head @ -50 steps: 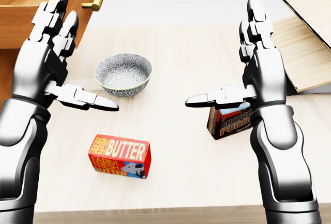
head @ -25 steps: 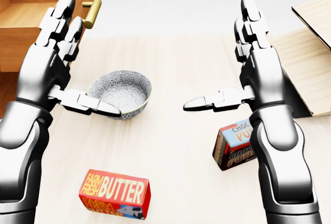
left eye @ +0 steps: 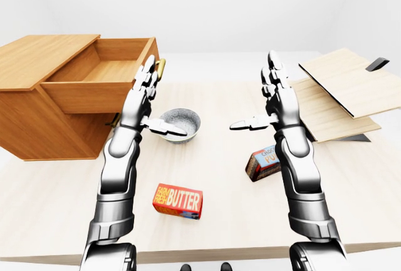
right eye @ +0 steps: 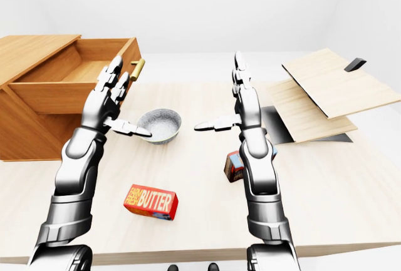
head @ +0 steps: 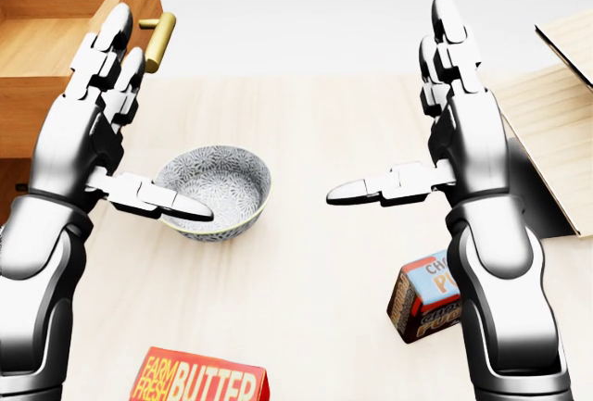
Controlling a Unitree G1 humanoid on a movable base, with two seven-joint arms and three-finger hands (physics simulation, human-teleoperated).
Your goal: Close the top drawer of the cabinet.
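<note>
Drawer (left eye: 100, 71), top of the wooden cabinet (left eye: 44, 105), stands pulled well out at about 10 o'clock in the left-eye view, its inside bare wood. Its brass handle (head: 158, 38) projects from the drawer's face toward the table (left eye: 213, 177).

Surroundings: a patterned grey bowl (head: 222, 179) sits on the table just beside the cabinet, below the handle in the head view. A red butter box (left eye: 178, 201) lies at about 6 o'clock in the left-eye view. A brown chocolate box (head: 424, 295) stands at 4 o'clock in the head view, partly hidden by the right forearm. Light wooden boards (left eye: 341, 92) are stacked at 2 o'clock. Nothing stands between the handle and the left hand.

Change from half a second ago: the whole head view has shifted, so the camera has moved. Bowl, butter box and chocolate box all sit lower in the picture, and the butter box is now cut by the bottom edge.

Left hand (head: 88, 132): spread wide, fingers upright, thumb out over the bowl's rim, fingertips near the handle; contact cannot be judged. It holds nothing.

Right hand (head: 459, 123): likewise spread wide, upright, empty, touching nothing.
</note>
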